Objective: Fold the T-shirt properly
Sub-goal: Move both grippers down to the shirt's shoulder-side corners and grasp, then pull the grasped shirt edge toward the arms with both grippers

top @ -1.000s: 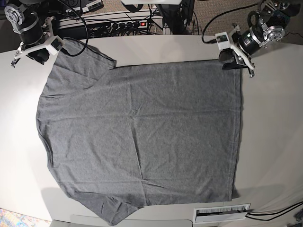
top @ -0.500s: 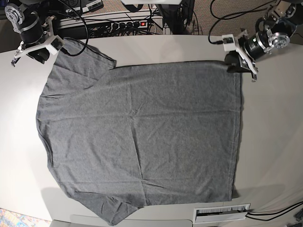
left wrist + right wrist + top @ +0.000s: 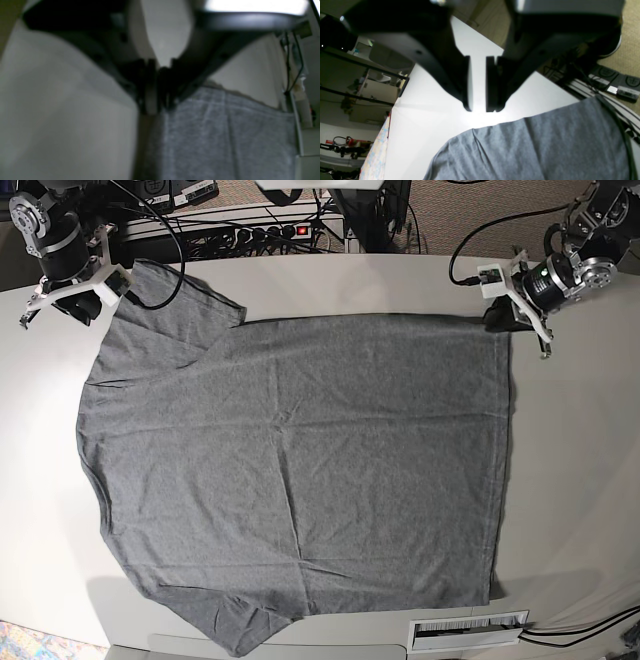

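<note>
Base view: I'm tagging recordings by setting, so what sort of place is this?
Probably a robotics lab: a white table flanked by two robot arms, a power strip with loose cables behind, and a T-shirt spread flat.

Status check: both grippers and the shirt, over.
Left gripper shut at the corner of the plain heather-grey cotton T-shirt. Right gripper narrowly open, empty, just off the sleeve. Shirt flat, unfolded. Nothing obstructing.

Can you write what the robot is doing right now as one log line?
left gripper: shut on corner of heather-grey cotton T-shirt | right gripper: open, empty, beside sleeve | shirt flat on white table
</note>
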Robot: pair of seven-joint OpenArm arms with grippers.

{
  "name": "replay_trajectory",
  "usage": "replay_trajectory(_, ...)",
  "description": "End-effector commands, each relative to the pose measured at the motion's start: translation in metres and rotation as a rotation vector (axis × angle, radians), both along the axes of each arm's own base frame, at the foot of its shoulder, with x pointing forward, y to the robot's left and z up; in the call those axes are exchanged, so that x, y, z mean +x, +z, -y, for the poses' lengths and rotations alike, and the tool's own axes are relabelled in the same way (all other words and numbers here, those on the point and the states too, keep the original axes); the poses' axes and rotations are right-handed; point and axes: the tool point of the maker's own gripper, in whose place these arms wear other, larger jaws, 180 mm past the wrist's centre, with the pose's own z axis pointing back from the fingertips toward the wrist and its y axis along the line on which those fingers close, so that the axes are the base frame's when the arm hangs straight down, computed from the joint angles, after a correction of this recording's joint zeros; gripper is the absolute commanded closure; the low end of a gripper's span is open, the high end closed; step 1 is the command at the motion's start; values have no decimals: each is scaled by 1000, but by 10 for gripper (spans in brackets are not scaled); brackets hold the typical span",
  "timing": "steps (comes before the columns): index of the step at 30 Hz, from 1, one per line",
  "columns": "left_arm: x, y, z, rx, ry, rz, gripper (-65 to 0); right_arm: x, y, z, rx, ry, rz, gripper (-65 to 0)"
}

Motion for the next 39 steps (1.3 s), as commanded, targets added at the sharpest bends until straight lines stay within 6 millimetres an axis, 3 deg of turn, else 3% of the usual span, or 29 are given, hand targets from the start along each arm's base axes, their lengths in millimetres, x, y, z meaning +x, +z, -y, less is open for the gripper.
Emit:
replay_trajectory(1, -5, -8, -17, 83, 10, -35, 0, 5, 8, 0, -15, 11, 26, -99)
replay_trajectory(6, -5, -13, -36, 172, 65, -47, 0, 7, 10, 2, -34, 15, 35, -99)
replay_trajectory(10, -18, -18, -43, 201, 62, -70, 0, 2, 2, -6, 20, 26, -7, -102)
replay_trajectory(14, -40, -25, -51, 252, 25, -106, 0, -7, -10, -28, 138, 79, -85, -243)
replay_trajectory(16, -47, -28, -53, 268, 14, -115, 0, -9, -13, -37, 170, 102, -94, -283)
replay_trajectory(22, -46, -27, -56, 281, 16, -106, 0, -28, -44, -58, 226, 169, -231, -283)
replay_trajectory(26, -43, -24, -70, 330, 14, -104, 0, -35, -74, -55, 245, 144, -302, -283)
replay_trajectory(32, -42, -21, -76, 335, 26, -114, 0, -33, -105, -60, 272, 138, -352, -284)
replay_trajectory(39, -43, -22, -75, 320, 38, -122, 0, -15, -116, -75, 305, 159, -336, -283)
